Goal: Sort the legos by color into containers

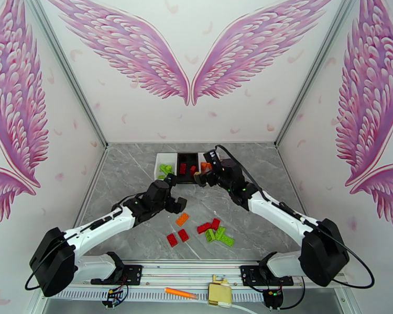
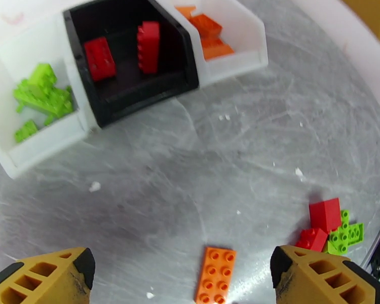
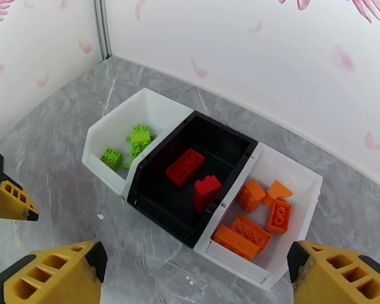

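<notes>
My left gripper hangs wide open and empty well above the table, with a loose orange brick lying flat, studs up, below the gap between its fingers. I judge this pick to be the step in hand.

The brick's long side runs roughly along the fingers, so closing will pinch it across its narrow width, which is the grip I want. It sits nearer my right-hand finger than the other. I should shift sideways until it is centred, or the first finger to touch will push it askew. Then I go straight down until the pads are beside the brick's walls, not over the studs, and close firmly.

The brick belongs in the white tray on the right, where several orange bricks already lie. Next to it the black tray holds two red bricks, and the white tray on the left holds the green ones.

My right gripper is also open and holds nothing, and it hovers just in front of those trays. That is the risk: in the overhead view it is near the orange tray, so I should clear that arm aside before carrying the brick over.

Near the orange brick lie red bricks and green bricks, on the side of my right-hand finger.
</notes>
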You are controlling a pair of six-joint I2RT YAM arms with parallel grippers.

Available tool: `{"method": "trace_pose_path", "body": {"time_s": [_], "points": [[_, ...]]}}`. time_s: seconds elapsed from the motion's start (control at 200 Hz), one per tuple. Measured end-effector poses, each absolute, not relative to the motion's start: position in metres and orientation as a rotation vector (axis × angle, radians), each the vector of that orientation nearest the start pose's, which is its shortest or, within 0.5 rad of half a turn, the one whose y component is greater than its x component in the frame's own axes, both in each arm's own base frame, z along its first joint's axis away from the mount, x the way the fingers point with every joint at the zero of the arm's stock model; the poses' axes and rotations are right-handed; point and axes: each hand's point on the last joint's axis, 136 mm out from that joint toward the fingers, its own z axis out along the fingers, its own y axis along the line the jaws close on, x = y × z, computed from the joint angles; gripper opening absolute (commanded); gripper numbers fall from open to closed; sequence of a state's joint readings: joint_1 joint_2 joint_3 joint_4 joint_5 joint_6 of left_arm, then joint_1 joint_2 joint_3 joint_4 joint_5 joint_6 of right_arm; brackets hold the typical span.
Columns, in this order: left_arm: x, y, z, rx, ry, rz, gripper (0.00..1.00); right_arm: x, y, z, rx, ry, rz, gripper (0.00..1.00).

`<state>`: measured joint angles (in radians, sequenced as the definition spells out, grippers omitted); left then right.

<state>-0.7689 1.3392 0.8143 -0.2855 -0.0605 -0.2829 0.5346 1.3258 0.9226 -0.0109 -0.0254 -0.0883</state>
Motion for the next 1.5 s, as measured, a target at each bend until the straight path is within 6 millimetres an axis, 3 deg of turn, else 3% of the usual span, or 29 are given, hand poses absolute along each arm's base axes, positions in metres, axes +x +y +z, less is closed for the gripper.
{"method": "trace_pose_path", "body": {"time_s": [0.21,0.345,0.56,0.77,0.94,1.309,1.504], "points": [[0.249,-0.275,0.085,0.692,2.505,-0.357,0.86,0.358,0.214,0.23,-0.653,1.902,0.28,1.0],[0.237,-0.281,0.065,0.758,2.58,-0.304,0.82,0.357,0.212,0.226,-0.66,1.911,0.268,1.0],[0.226,-0.28,0.043,0.819,2.659,-0.206,0.69,0.357,0.212,0.224,-0.662,1.914,0.264,1.0],[0.227,-0.271,0.027,0.825,2.695,-0.116,0.65,0.357,0.212,0.222,-0.663,1.918,0.264,1.0],[0.23,-0.267,0.017,0.827,2.714,-0.072,0.6,0.357,0.212,0.219,-0.664,1.924,0.263,1.0],[0.232,-0.272,0.014,0.793,2.727,-0.096,0.33,0.351,0.208,0.212,-0.651,1.941,0.272,1.0],[0.239,-0.272,0.017,0.769,2.702,-0.075,0.29,0.348,0.206,0.216,-0.616,1.936,0.294,1.0]]}}
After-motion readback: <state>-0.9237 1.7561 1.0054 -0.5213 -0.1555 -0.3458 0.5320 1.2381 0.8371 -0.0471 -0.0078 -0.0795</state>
